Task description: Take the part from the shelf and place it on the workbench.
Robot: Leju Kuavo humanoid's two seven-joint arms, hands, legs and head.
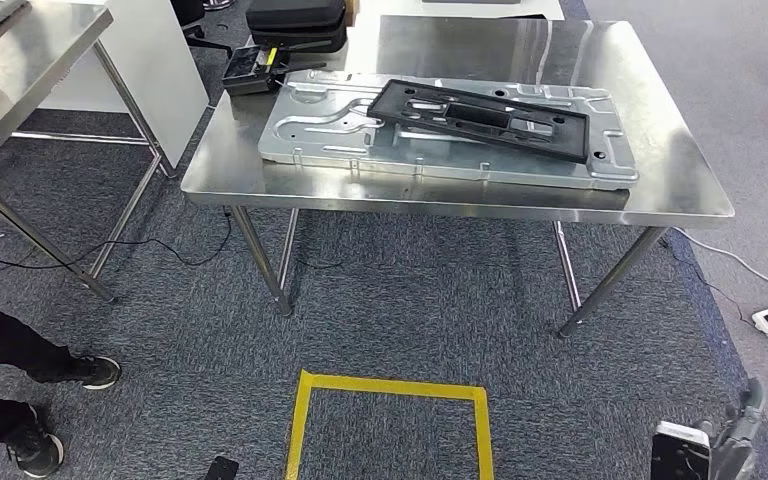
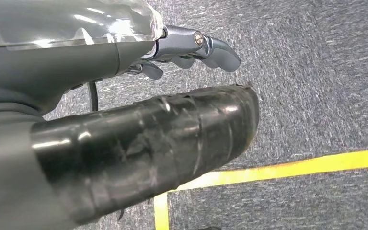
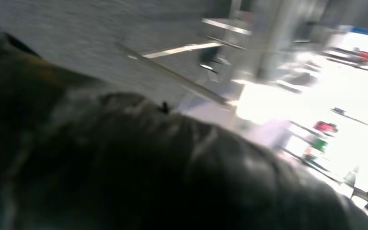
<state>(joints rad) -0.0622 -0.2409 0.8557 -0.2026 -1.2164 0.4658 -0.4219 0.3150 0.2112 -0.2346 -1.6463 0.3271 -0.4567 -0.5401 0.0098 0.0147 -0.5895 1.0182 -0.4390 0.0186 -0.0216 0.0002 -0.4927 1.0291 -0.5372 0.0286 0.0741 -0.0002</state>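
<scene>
A person's legs (image 1: 10,390) in dark trousers and shoes are seen at the far left, beside a second steel counter (image 1: 20,60) whose corner juts in. On the floor, a yellow square (image 1: 390,425) is taped in front of the main counter (image 1: 690,190), probably as a standing mark. On that counter a grey stamped plate (image 1: 320,130) is laid flat, and a black part (image 1: 490,115) is rested on top of it, overlapping it and tilted slightly; the pair seem to be stacked so that the part sits on its mating panel. The part's long axis is run across the counter from left to right, its far right end angled a little nearer the robot. In the left wrist view the left hand (image 2: 124,120) is hung over the carpet with nothing held; its fingers (image 2: 211,45) are curled in loosely. At the lower right of the head view the right hand (image 1: 735,435) is glimpsed; whether its fingers are spread or closed cannot be told, the wrist view being blurred
</scene>
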